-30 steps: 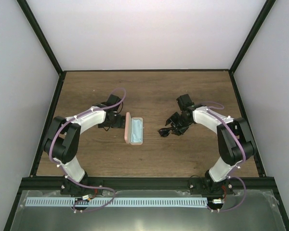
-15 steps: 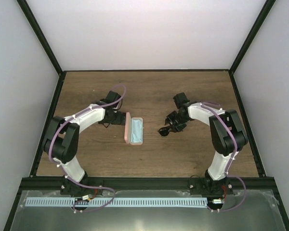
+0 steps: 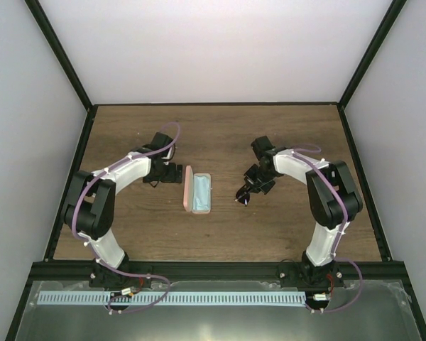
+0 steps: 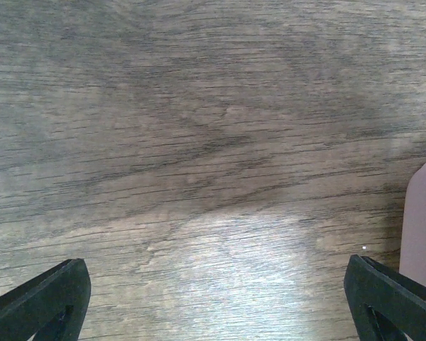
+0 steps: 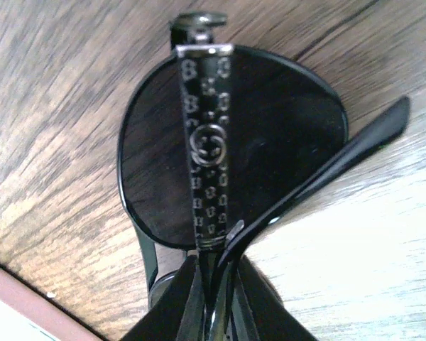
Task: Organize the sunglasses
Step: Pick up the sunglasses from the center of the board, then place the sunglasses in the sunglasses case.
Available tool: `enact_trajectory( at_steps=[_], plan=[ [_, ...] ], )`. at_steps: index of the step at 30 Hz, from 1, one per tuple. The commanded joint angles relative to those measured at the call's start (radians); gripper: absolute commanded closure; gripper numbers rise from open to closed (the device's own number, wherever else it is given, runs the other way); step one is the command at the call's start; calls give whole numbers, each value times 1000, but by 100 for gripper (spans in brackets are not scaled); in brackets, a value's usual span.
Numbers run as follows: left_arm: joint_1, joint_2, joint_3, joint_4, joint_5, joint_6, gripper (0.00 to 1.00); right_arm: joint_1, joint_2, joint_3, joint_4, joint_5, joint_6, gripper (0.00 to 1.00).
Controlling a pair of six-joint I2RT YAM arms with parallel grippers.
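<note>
The black sunglasses hang from my right gripper, whose jaws are shut on the temple arms near the frame. One dark lens and a patterned temple arm fill the right wrist view. From above, the sunglasses show as a small dark shape at the tip of my right gripper, right of the open pink case. My left gripper sits just left of the case with its jaws wide open over bare wood. The case's pink edge shows beside my left gripper's right fingertip.
A light blue cloth lies inside the open case. Black frame posts border the wooden table on both sides, with white walls behind. A corner of the case appears at the bottom left of the right wrist view.
My right gripper has closed on the sunglasses. The left gripper has shifted a little toward the back, still open beside the case.
</note>
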Motion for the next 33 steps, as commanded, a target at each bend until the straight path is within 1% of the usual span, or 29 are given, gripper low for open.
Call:
enact_trajectory(
  at_steps=[1,3,8,14,19,33],
  plan=[
    [2,2,-4,11,1,7,0,50,9,50,-45,73,-77,93],
    [2,1,-5,11,-7,8,0,67,6,57,-55,94,-107,95],
    [2,-2,-10,13,-18,6,0,115,9,103,-106,153,-166,96],
    [2,-2,-20,15,-24,-2,0,208,44,245,-207,246,-234,95],
    [2,-2,-39,26,-33,-18,0,279,106,371,-258,249,-277,94],
    [2,-21,-103,44,-55,-74,0,423,292,670,-349,173,-338,93]
  ],
)
